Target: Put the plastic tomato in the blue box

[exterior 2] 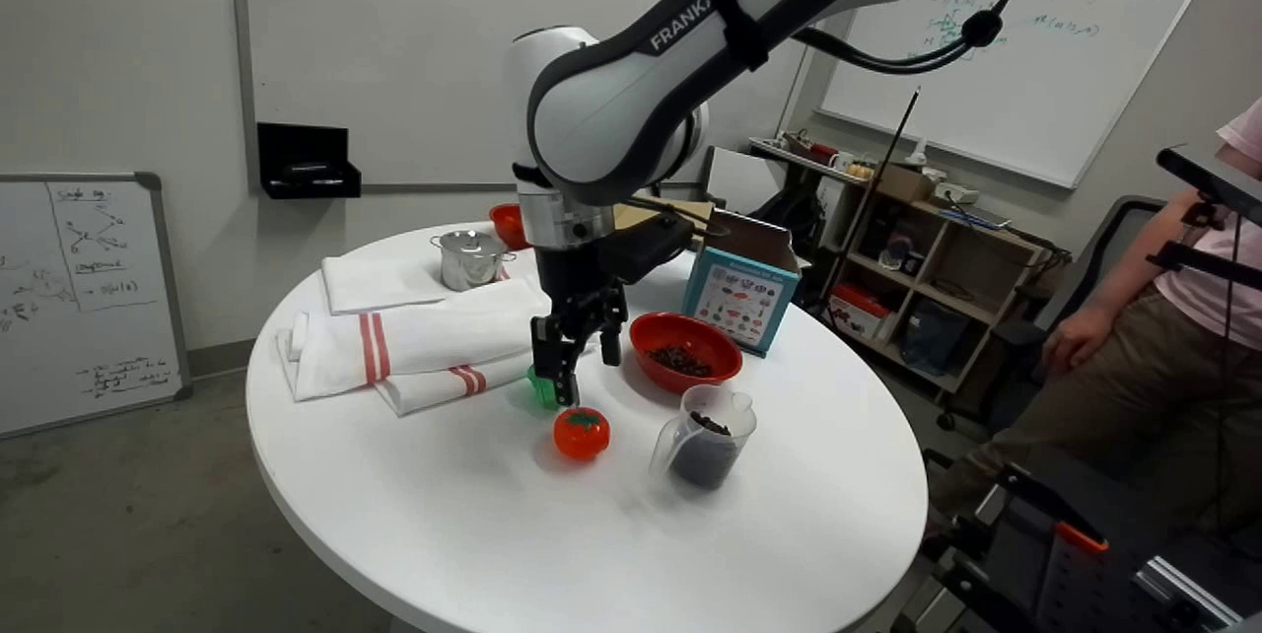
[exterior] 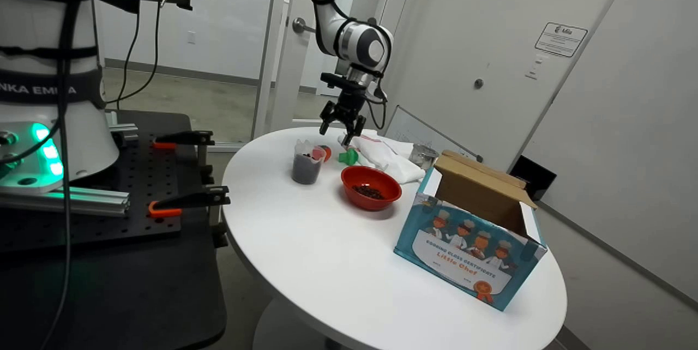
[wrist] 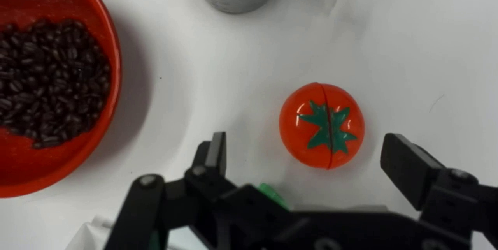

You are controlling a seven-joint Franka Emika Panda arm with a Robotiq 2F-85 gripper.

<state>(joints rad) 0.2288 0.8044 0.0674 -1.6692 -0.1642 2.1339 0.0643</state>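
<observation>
Red and round, the tomato (wrist: 322, 126) sits on the bench (exterior 2: 454, 525) near the jug (exterior 2: 706, 456), not yet picked. My jaws stand wide apart, holding nothing. I judge this the approach; next I should centre over it, descend and close, then carry it to the box (exterior: 469, 252).

Gripper (wrist: 305, 152): matte black, blocky fingers (wrist: 406, 168), grey inner face on one, round greyish screw heads (wrist: 148, 180). Just above gripper, silver cylindrical collar (exterior 2: 567, 221). Further up from gripper: arm link (exterior 2: 621, 105), white, rounded, black trim; white FRANKA lettering on dark panel (exterior 2: 680, 25), black strap (exterior 2: 731, 12) across it; black cable (exterior 2: 887, 67), ball-like lump. Well apart from gripper: base (exterior: 90, 143), white, dark band (exterior: 32, 89), light letters part-hidden by black cord (exterior: 64, 69), more black straps (exterior: 32, 52), three green-lit segments (exterior: 50, 151), green tint around them.
</observation>
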